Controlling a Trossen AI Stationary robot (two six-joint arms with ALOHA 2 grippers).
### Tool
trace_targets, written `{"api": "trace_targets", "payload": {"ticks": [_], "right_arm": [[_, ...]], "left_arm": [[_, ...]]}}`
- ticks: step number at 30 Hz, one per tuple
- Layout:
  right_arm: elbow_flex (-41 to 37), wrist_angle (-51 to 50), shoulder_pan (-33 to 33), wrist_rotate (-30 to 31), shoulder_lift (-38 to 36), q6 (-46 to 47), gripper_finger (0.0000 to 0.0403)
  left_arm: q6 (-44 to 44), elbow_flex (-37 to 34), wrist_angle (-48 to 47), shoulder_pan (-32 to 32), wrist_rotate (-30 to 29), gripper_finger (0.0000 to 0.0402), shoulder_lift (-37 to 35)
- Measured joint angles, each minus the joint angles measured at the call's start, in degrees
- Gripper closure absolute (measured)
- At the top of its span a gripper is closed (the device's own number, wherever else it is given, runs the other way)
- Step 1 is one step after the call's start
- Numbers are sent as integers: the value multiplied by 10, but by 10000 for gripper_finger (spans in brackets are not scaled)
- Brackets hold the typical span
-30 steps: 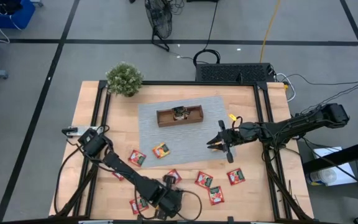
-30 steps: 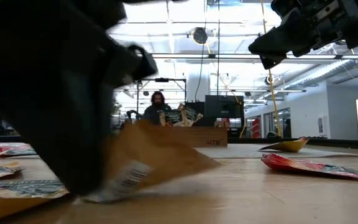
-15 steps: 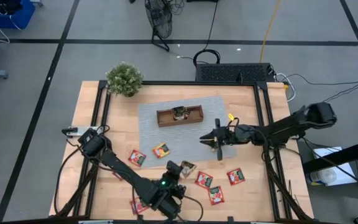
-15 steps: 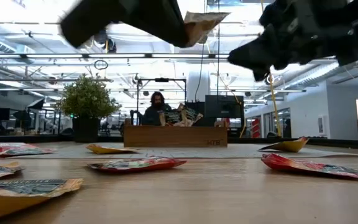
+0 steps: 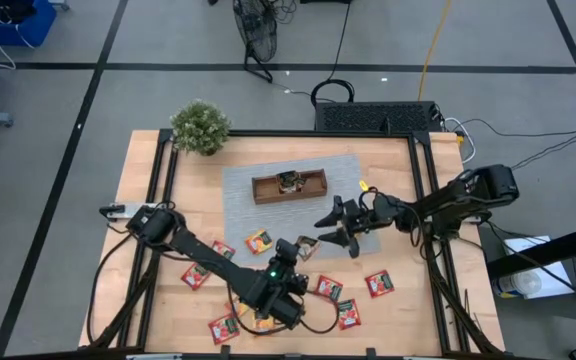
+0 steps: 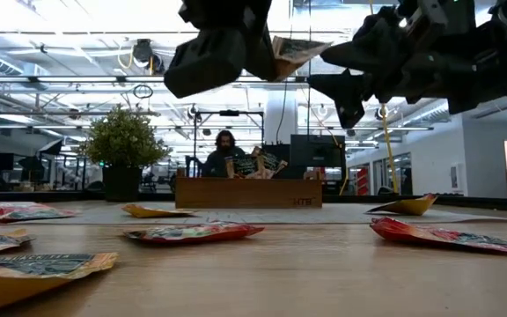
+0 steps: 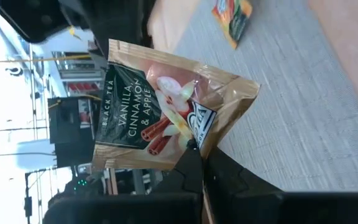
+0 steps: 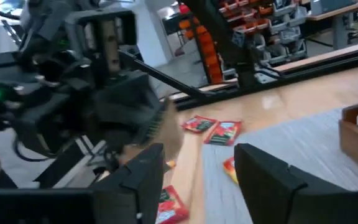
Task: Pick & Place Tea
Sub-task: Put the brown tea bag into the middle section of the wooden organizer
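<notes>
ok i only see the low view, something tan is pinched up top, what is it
Observer: a tea packet, held by the fingers of the left gripper; its label reads black tea, vanilla cinnamon and apple.
Operator: where is it over the table
Observer: over the near edge of the grey mat, in front of the wooden tray.
Operator: and the other arm
Observer: the right gripper is over the mat beside the packet, fingers open.
</notes>
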Motion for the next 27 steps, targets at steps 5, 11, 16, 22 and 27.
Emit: {"api": "trace_targets", "payload": {"ticks": [5,11,16,22,27], "right_arm": [[0,0,15,0,-4,-1,212],[0,22,24,0,-4,-4,219],[0,39,26,1,-4,-4,216],[0,26,26,42,-3,-26,219],[5,16,22,48,-3,-32,218]], "left_arm": [[-1,0,-5,9,0,396,0],[-32,0,-52,13,-10,396,0],[-64,0,-77,14,-17,398,0],[-49,0,-66,16,-17,398,0],[-43,0,-62,21,-17,396,0]]}}
